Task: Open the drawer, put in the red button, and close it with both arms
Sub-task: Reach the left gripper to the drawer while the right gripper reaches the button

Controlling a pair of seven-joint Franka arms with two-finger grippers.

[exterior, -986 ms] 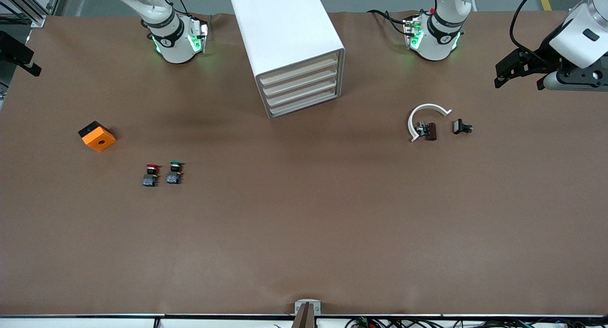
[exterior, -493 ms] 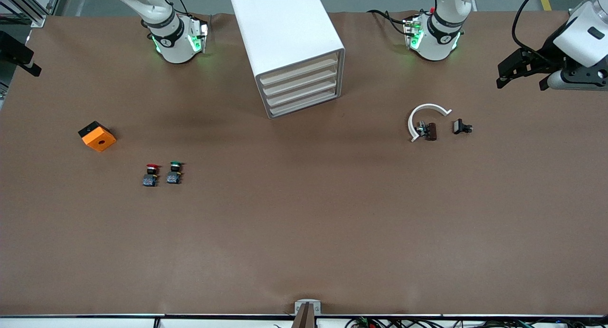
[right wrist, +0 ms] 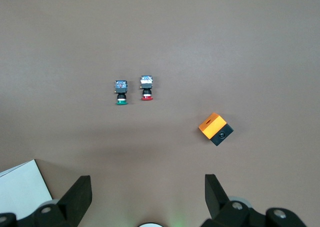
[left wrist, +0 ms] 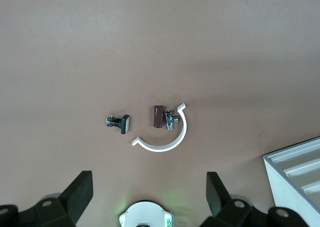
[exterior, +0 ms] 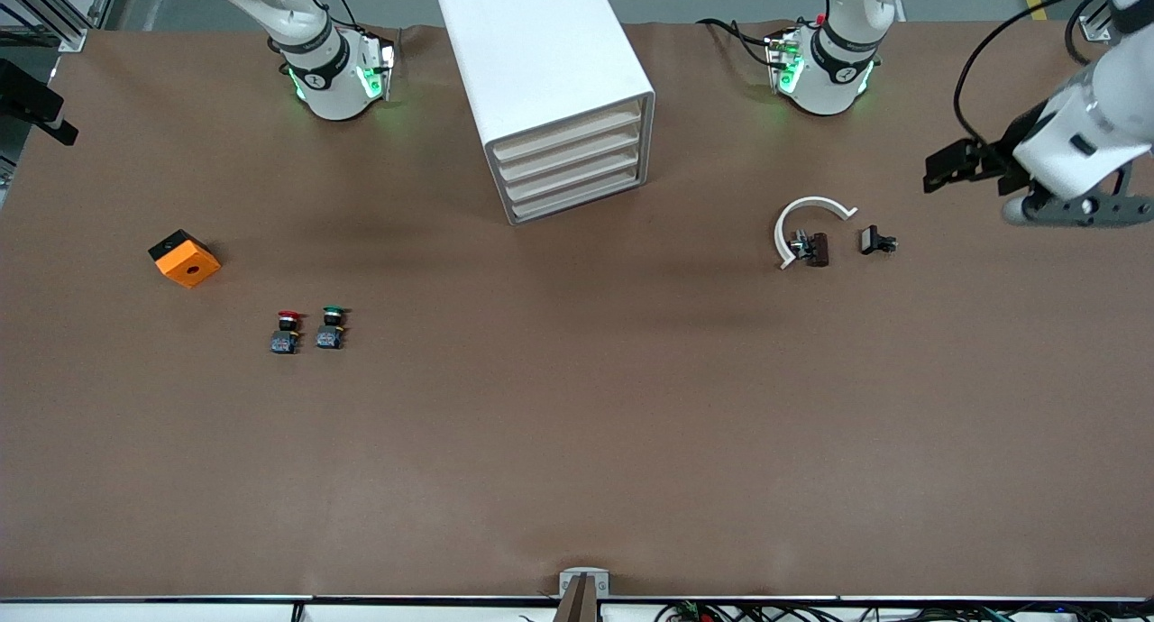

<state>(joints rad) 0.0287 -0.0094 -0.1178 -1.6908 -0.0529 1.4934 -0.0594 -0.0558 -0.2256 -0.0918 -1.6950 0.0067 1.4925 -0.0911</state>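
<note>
The white cabinet (exterior: 550, 72) stands between the arm bases, and its four cream drawer fronts (exterior: 570, 167) are all shut. The red button (exterior: 286, 330) stands on the table beside a green-capped twin (exterior: 331, 326), nearer the front camera than the right arm's base; the right wrist view shows the red button (right wrist: 146, 88) too. My right gripper (right wrist: 147, 182) hangs open and empty high above the table, apart from the button. My left gripper (exterior: 965, 167) hovers open and empty over the left arm's end of the table, and in its own wrist view the left gripper (left wrist: 150, 179) holds nothing.
An orange cube (exterior: 185, 258) lies toward the right arm's end of the table. A white curved clamp (exterior: 811, 204), a small brown part (exterior: 819, 249) and a small black part (exterior: 876, 241) lie toward the left arm's end. The cabinet's corner (left wrist: 295, 172) shows in the left wrist view.
The left arm's hand has swung and turned over its end of the table, shifting slightly toward the cabinet. Nothing on the table has moved.
</note>
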